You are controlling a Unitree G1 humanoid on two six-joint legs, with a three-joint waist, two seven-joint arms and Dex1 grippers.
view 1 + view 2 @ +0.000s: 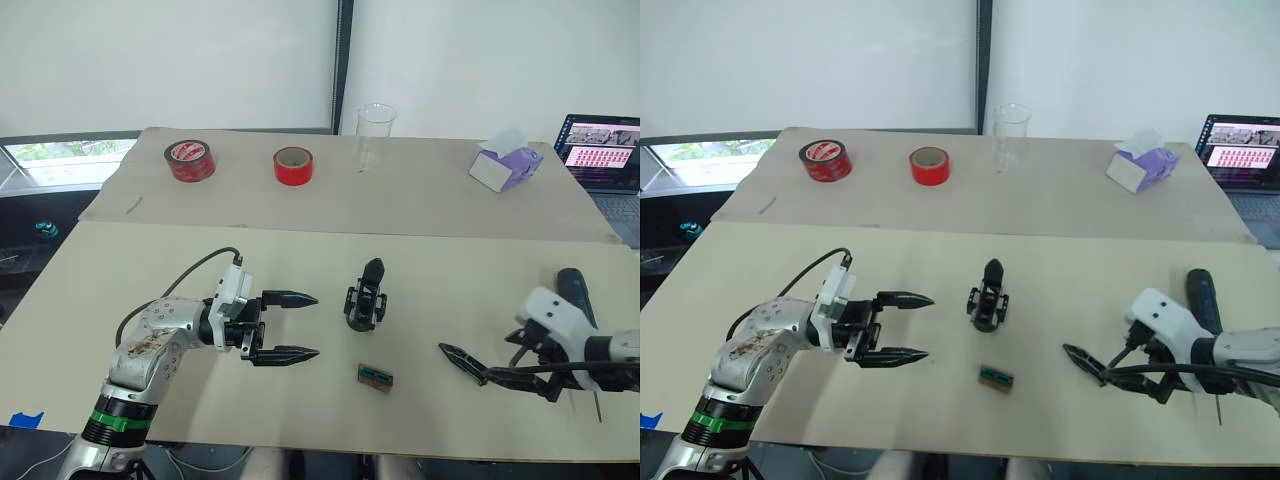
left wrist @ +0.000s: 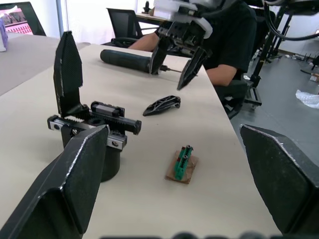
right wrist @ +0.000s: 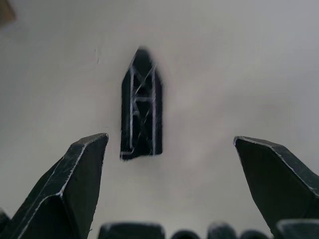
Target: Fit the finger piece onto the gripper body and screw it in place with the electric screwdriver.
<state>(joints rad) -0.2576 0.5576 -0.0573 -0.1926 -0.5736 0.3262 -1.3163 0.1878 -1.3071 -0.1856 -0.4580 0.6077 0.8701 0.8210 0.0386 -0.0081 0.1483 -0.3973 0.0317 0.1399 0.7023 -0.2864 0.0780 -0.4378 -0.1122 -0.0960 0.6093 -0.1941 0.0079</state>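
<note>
Black two-fingered right gripper (image 1: 520, 368) hangs low over the beige tabletop (image 1: 450, 290) near its right front edge, fingers spread, straddling the small black tapered finger piece (image 3: 141, 105) lying flat there. The dark pen-shaped electric screwdriver (image 1: 577, 292) lies just behind it. Mid-table, the black blocky gripper body (image 1: 366, 297) stands upright; the left gripper (image 1: 298, 325), spread and empty, points level toward it.

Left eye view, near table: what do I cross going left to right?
left gripper → gripper body → green-brown block → finger piece → right gripper → screwdriver
</note>
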